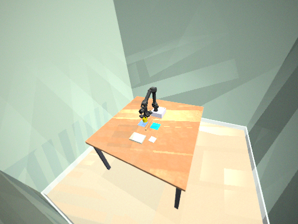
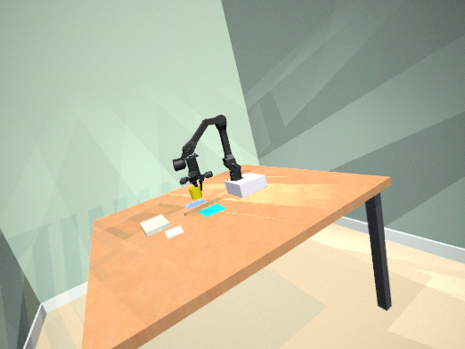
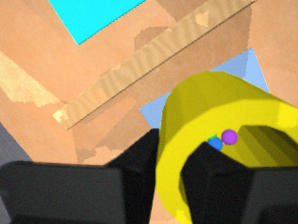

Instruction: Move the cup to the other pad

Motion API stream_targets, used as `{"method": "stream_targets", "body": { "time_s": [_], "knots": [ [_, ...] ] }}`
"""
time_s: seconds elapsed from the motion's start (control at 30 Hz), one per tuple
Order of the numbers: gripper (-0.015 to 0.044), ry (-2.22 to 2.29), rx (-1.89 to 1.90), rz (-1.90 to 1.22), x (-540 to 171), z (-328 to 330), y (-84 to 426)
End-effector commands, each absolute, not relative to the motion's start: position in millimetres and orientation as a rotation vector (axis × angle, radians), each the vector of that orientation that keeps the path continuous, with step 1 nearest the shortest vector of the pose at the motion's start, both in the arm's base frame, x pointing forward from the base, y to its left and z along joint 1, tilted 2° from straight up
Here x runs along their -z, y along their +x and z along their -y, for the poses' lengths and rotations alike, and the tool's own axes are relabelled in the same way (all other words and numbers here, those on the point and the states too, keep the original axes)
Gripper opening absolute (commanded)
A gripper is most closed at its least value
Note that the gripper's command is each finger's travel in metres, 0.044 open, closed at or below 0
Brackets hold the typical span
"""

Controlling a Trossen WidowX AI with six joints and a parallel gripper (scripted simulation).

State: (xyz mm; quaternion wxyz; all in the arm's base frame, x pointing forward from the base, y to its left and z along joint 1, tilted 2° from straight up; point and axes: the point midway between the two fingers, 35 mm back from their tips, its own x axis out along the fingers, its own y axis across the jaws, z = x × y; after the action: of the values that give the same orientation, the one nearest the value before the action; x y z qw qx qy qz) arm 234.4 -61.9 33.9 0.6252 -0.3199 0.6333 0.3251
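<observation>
A yellow cup (image 1: 145, 120) (image 2: 195, 192) (image 3: 200, 102) is held in the air above the blue pad (image 1: 141, 124) (image 2: 194, 204) (image 3: 256, 70), close to upright. My gripper (image 2: 198, 186) (image 3: 168, 136) is shut on the cup's wall, one finger inside the rim and one outside. A purple marble (image 3: 229, 137), a blue marble (image 3: 215, 144) and a bit of a green one show inside the cup; the fingers and rim hide the rest of the inside. The cyan pad (image 1: 155, 126) (image 2: 212, 210) (image 3: 95, 17) lies on the table with nothing on it.
A low wooden strip (image 1: 149, 124) (image 2: 191, 211) (image 3: 135, 65) lies between the two pads. A larger pale block (image 1: 137, 138) (image 2: 155, 225) and a small white piece (image 1: 152, 139) (image 2: 175, 231) lie farther from the arm's white base box (image 1: 158, 112) (image 2: 247, 185).
</observation>
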Motion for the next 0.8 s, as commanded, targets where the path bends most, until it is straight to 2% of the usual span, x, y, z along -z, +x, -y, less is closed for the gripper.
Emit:
{"method": "stream_targets", "body": {
  "time_s": [0.0,0.77],
  "knots": [
    [0.0000,-0.729,-0.749,-1.450,-34,54,234],
    [0.0000,-0.726,-0.752,-1.447,-36,13,237]
  ]
}}
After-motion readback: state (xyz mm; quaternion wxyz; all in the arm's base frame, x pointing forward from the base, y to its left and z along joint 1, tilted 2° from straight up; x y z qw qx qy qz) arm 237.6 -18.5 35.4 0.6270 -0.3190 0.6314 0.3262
